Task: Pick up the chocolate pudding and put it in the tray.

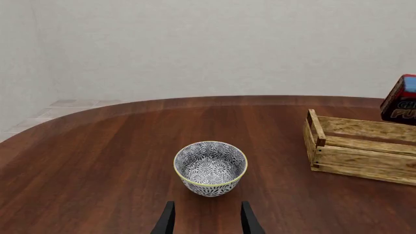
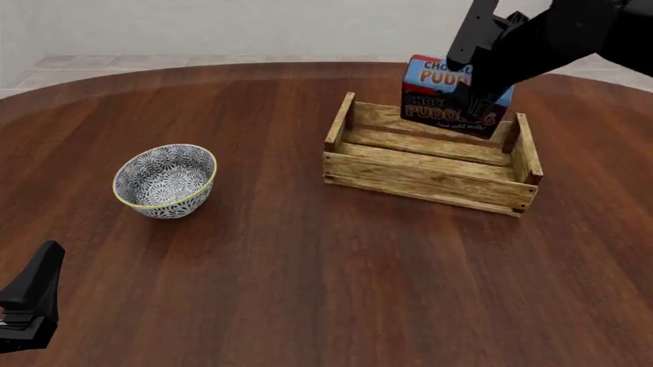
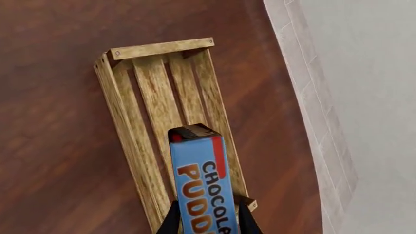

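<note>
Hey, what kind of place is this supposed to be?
Probably a simulated room, bare apart from a round wooden table: plain pale walls and a tiled floor behind it. On it are only a patterned bowl and a slatted tray, a test setup rather than a home.

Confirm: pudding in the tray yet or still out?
Out. The chocolate pudding hangs tilted above the tray, clamped in the right gripper; the slats below are bare.

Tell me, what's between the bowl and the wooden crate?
Nothing. In the front view, only bare wooden table lies between the patterned bowl and the slatted crate.
</note>
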Available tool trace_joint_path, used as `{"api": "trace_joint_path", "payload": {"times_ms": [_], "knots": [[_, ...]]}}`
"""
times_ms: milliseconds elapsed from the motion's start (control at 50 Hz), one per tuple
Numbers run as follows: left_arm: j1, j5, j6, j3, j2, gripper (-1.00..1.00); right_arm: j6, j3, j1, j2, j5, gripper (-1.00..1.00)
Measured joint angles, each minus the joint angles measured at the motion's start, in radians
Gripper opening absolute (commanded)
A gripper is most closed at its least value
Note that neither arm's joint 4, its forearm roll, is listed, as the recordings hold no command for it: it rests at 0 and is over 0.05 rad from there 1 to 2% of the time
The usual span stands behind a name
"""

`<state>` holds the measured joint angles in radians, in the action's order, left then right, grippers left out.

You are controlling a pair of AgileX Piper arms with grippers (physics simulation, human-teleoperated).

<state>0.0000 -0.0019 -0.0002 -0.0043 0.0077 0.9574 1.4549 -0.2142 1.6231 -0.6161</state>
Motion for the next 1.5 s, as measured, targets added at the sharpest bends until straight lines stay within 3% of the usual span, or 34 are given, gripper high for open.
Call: {"api": "trace_joint_path", "payload": {"times_ms": [800,1500], "knots": [[0.000,0.000,0.000,0.000,0.000,1.00,0.010,0.097,-0.020,0.182,0.034,-1.00],[0.000,0.000,0.000,0.000,0.000,1.00,-0.029,0.121,-0.035,0.272,0.072,-1.00]]}}
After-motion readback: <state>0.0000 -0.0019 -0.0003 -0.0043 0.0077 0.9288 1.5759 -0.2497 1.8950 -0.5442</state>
